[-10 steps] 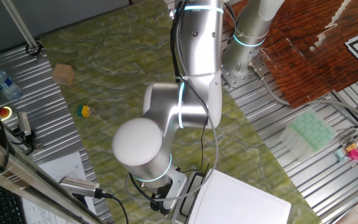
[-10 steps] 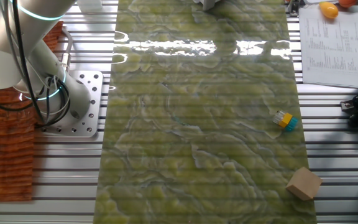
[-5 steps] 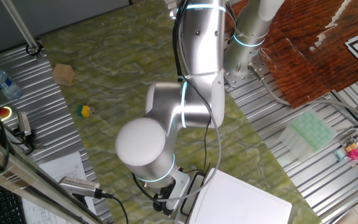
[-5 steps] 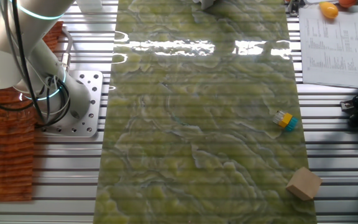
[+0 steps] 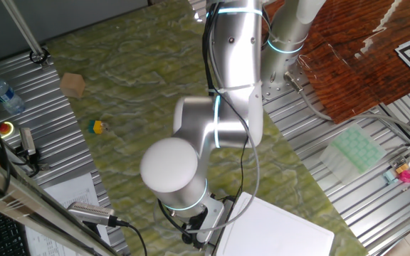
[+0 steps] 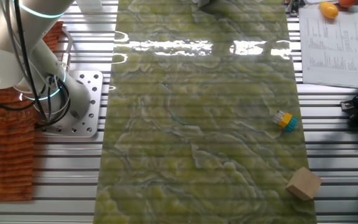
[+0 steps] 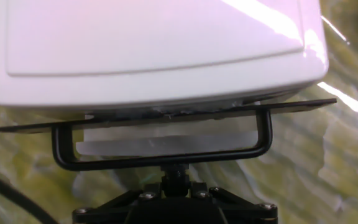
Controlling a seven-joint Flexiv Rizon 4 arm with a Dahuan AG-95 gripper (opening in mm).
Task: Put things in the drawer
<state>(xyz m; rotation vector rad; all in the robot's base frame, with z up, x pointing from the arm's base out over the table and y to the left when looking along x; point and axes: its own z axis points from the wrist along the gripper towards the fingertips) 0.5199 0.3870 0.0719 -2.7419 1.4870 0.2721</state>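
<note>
The white box unit point(image 7: 154, 50) fills the hand view, and its corner shows at the bottom of one fixed view point(image 5: 276, 231). The drawer's black wire loop handle point(image 7: 104, 163) lies across its front. My gripper point(image 7: 174, 175) is shut and pressing against the outside of the middle of the handle bar; in one fixed view it point(image 5: 196, 231) sits low beside the box, mostly hidden by the arm. A tan-brown cube point(image 5: 72, 84) lies far off on the green mat, also in the other fixed view point(image 6: 303, 183). The black stubby piece is out of view.
A small yellow and blue piece point(image 5: 97, 127) lies on the mat near the cube, also in the other fixed view point(image 6: 284, 120). A water bottle point(image 5: 3, 92), papers point(image 6: 328, 37) and cables sit on the metal slats around the mat. The arm base point(image 6: 79, 102) stands at the mat's side.
The arm's elbow and wrist have shifted a little to the right, toward the white box. The cube and the yellow and blue piece have not moved.
</note>
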